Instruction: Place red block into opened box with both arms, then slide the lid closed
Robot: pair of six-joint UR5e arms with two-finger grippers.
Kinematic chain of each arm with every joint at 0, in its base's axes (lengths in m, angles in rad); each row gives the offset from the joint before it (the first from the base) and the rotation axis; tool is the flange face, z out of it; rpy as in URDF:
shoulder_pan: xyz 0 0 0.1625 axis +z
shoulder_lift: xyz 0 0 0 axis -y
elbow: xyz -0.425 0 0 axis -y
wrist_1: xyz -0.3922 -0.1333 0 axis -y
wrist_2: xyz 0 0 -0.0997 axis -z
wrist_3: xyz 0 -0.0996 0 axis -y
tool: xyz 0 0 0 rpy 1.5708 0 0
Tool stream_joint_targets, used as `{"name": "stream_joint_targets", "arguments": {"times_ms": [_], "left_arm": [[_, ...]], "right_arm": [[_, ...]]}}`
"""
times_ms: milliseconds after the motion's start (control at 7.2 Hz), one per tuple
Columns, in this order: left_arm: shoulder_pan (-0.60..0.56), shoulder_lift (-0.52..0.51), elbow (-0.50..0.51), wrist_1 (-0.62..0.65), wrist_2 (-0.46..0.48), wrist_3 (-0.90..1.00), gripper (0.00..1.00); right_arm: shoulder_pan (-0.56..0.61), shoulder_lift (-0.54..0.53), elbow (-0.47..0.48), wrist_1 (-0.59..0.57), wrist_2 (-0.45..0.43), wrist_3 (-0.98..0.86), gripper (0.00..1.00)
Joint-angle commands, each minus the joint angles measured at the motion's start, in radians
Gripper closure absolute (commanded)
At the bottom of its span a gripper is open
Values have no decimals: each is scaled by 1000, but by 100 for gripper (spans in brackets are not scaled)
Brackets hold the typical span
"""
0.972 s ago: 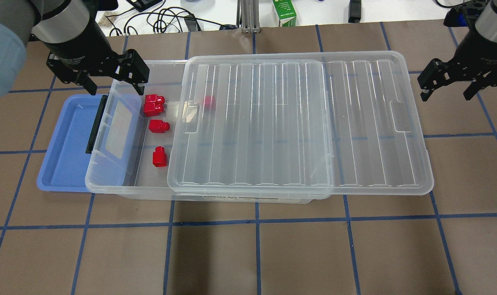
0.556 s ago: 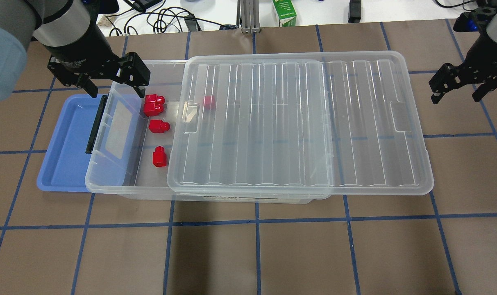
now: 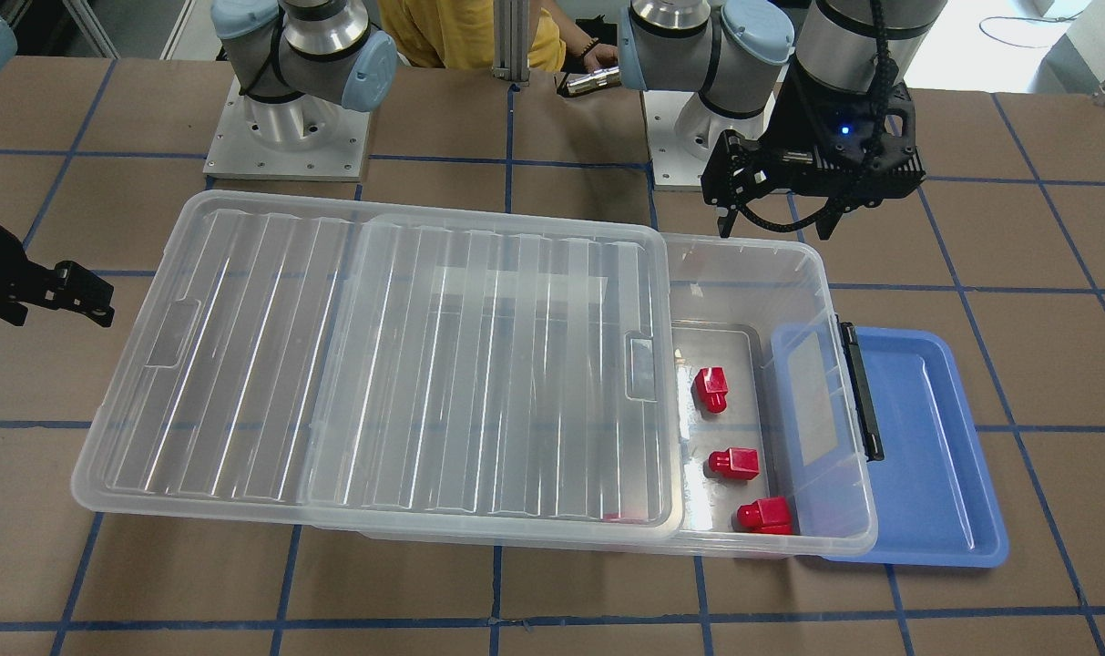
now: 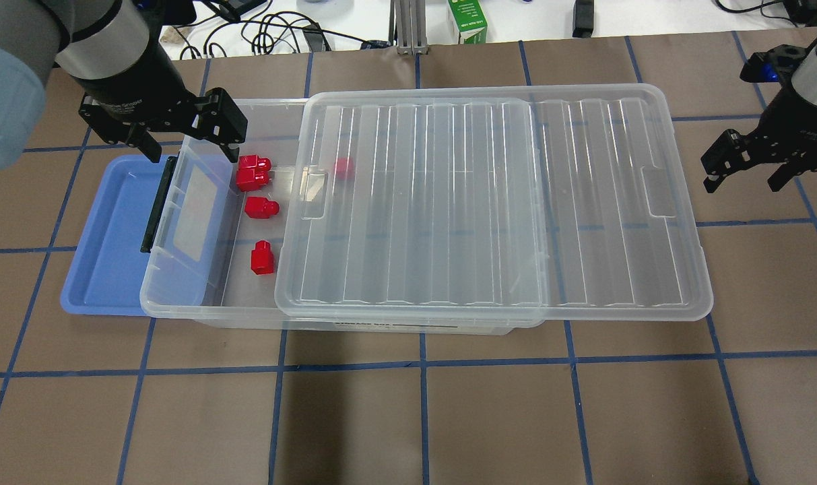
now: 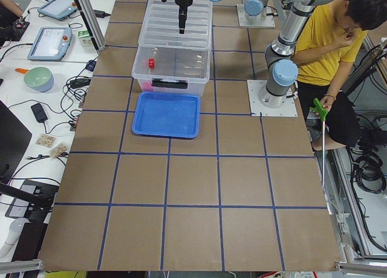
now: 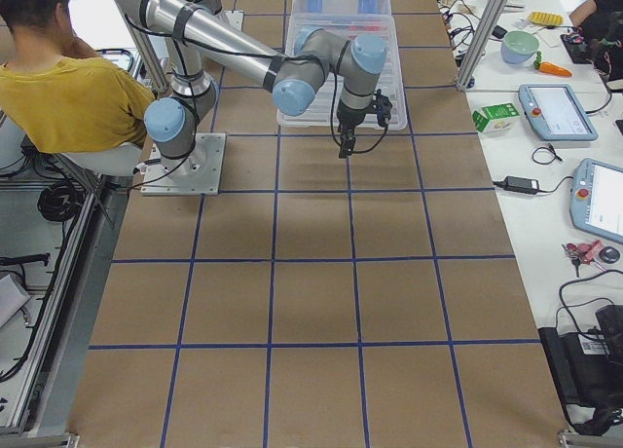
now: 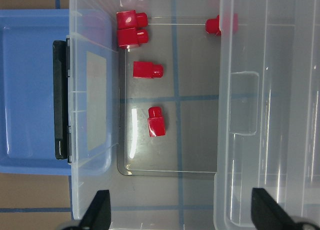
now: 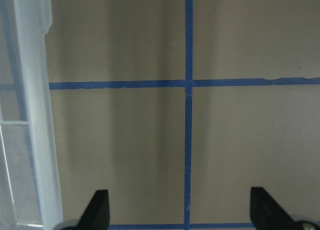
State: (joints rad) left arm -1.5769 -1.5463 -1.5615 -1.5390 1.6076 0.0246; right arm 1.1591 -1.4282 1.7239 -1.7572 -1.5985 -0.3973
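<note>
Lying in the box's [image 4: 179, 306] uncovered end, the red blocks [image 4: 262, 259] are sitting beside the drawn-back lid [image 4: 489, 202]; placing seems done, so closing is coming next. The left claw [image 4: 192, 153] is hanging wide above that end. The right claw [image 4: 745, 183], also wide, is hovering beyond the lid's overhang and needs to push it along the box top, over the open end.

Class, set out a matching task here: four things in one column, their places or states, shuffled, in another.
1 ribbed clear plastic lid
2 shallow blue plastic tray
3 left black gripper
4 right black gripper

a open, over brown table beside lid
b slid partway off clear plastic box
c open, over box's uncovered end
d partly under box's end

Pairs: 1-b, 2-d, 3-c, 4-a
</note>
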Motion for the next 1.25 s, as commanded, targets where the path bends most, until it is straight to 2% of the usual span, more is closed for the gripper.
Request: {"name": "stream_joint_targets", "arguments": {"times_ms": [0, 1111], "left_arm": [[0, 0, 0, 0, 2, 0, 0], [0, 0, -2, 0, 0, 0, 0]], "right_arm": [[8, 14, 8, -4, 3, 2, 0], [129, 15, 9, -7, 5, 9, 0]]}}
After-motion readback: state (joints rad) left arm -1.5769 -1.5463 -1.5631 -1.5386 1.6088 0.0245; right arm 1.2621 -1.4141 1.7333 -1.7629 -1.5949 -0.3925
